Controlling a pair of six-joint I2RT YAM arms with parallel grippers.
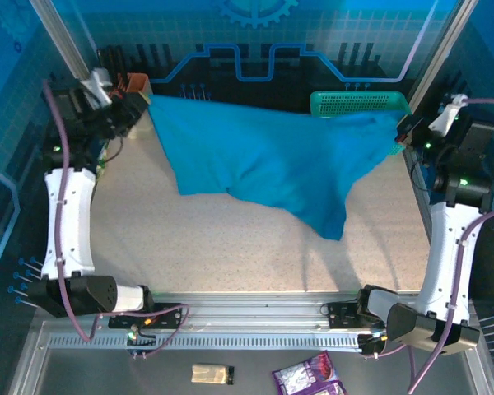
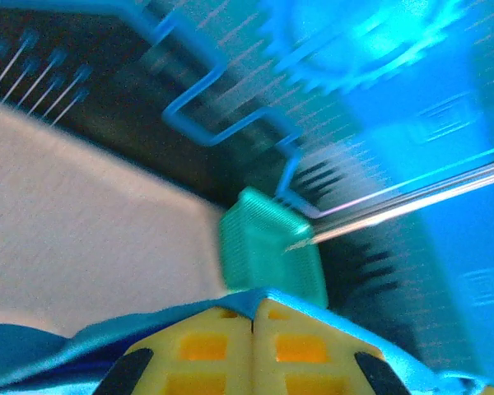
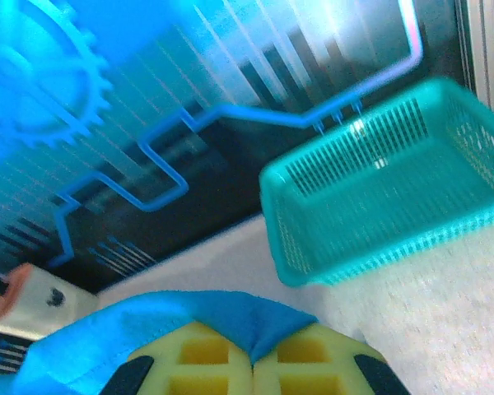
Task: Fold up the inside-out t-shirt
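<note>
Top view: inside-out t-shirt hangs stretched in front of basket, low point sagging toward surface. Left fingers pinch corner far left of basket. Right fingers pinch corner at basket's right end.

Left wrist: left fingers shut on cloth edge, basket ahead.

Right wrist: right fingers clamp hem, basket just beyond.

Advice: lower both ends evenly with equal tension, clear of basket, and lay flat before folding.

A teal mesh basket sits at the far right of the speckled table, close to the dark back wall with its blue gear and line pattern. Below the table's near edge lie a tan packet and a purple packet, apart.
</note>
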